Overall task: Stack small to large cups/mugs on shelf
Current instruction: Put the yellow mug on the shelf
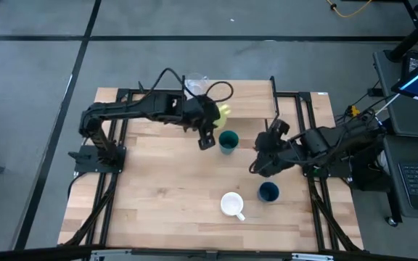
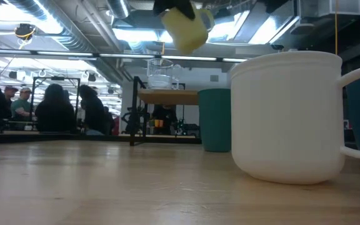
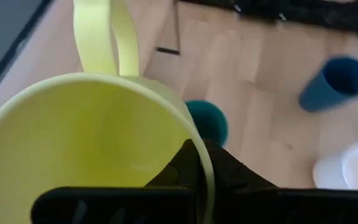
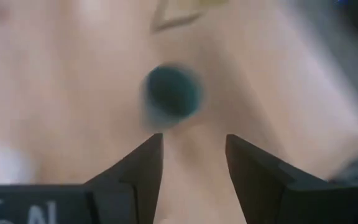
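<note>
No brand, label or sign can be read in these views. Only the right wrist view shows some marks: pale characters on the dark body of the right gripper (image 4: pixel 194 171), at the lower corner. They look like a "6" and maybe an "A", but they are cut by the edge and blurred, so I cannot read them for sure.

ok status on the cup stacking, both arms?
Left gripper shut on yellow mug, held in the air near the shelf. Right gripper open over the tabletop, teal-green cup ahead. Clear glasses on the shelf.
</note>
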`<state>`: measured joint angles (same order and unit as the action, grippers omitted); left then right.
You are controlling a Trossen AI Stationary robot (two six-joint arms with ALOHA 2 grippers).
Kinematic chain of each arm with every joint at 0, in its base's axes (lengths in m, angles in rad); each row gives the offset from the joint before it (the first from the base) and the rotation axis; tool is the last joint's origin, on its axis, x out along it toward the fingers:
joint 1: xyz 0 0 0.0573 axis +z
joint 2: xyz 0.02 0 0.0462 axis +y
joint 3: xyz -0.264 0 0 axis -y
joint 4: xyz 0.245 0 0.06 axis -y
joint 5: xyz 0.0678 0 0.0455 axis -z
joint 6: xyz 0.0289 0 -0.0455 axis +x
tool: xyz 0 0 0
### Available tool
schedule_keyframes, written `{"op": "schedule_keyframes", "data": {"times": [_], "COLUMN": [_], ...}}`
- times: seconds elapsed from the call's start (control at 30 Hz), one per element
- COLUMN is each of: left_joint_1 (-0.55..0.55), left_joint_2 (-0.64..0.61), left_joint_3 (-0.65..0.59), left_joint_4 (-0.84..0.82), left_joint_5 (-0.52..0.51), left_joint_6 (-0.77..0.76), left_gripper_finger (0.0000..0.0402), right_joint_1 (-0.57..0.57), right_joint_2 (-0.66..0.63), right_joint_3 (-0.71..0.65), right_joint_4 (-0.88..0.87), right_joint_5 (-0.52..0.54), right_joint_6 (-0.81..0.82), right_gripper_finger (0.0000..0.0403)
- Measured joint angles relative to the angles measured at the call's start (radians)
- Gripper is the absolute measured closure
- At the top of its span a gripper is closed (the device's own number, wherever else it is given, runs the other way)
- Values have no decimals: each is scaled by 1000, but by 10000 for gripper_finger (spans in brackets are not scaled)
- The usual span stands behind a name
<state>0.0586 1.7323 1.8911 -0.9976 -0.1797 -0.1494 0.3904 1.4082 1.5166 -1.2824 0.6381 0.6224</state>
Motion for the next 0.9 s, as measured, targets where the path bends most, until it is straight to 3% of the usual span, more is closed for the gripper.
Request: {"op": "schedule_keyframes", "data": {"times": [0.13, 0.23, 0.4, 0.6, 0.8, 0.9], "left_joint_1": [-41, -79, -163, -246, -271, -270], "left_joint_2": [12, 13, 13, 13, 13, 13], "left_joint_3": [40, 40, 40, 40, 40, 40], "left_joint_4": [-81, -88, -85, -85, -87, -87], "left_joint_5": [11, 14, 14, -53, -62, -63], "left_joint_6": [29, 36, 85, 85, 90, 90], "left_gripper_finger": [399, 399, 399, 399, 399, 399], "right_joint_1": [39, 47, 22, 19, -1, -19], "right_joint_2": [0, -2, -3, -3, -3, -3], "right_joint_3": [0, 0, 0, 0, 0, 0], "right_joint_4": [-21, -7, 135, 371, 523, 542], "right_joint_5": [278, 339, 170, 119, -134, -164], "right_joint_6": [20, -49, -218, -436, -525, -526], "right_gripper_finger": [226, 226, 226, 226, 225, 216]}}
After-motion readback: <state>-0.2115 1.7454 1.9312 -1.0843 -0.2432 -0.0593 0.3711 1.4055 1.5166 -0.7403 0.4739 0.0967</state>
